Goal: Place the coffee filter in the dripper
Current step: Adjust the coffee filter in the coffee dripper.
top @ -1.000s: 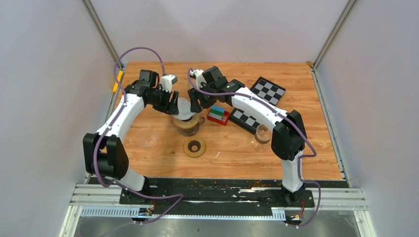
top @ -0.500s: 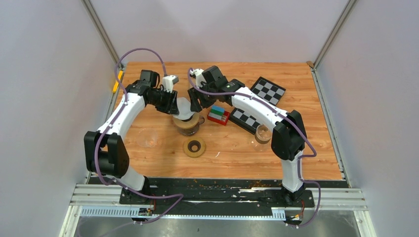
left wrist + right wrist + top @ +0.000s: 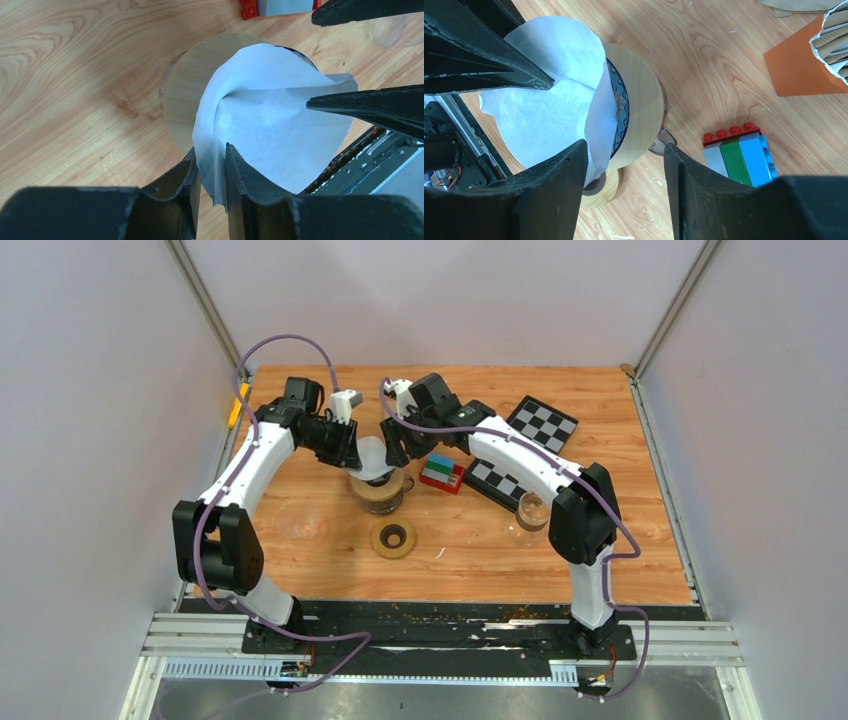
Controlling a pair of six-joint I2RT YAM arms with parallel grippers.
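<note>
A white paper coffee filter (image 3: pixel 372 458) hangs over the dripper (image 3: pixel 382 492), a glass cone with a round wooden collar, at the table's middle back. My left gripper (image 3: pixel 213 167) is shut on the filter's (image 3: pixel 260 130) near edge and holds it above the wooden collar (image 3: pixel 190 95). My right gripper (image 3: pixel 624 160) is open, its jaws astride the filter's (image 3: pixel 554 95) other edge and the dripper's rim (image 3: pixel 639 115). The filter is partly opened into a cone; its tip dips towards the dripper's mouth.
A wooden ring base (image 3: pixel 393 538) lies in front of the dripper. A stack of red, green and blue bricks (image 3: pixel 441 472) sits to its right, with checkerboard cards (image 3: pixel 543 422) and a small glass (image 3: pixel 531 510) beyond. An orange filter box (image 3: pixel 809 60) stands near.
My left arm has shifted slightly back, and its gripper has closed on the filter. My right arm has hardly moved.
</note>
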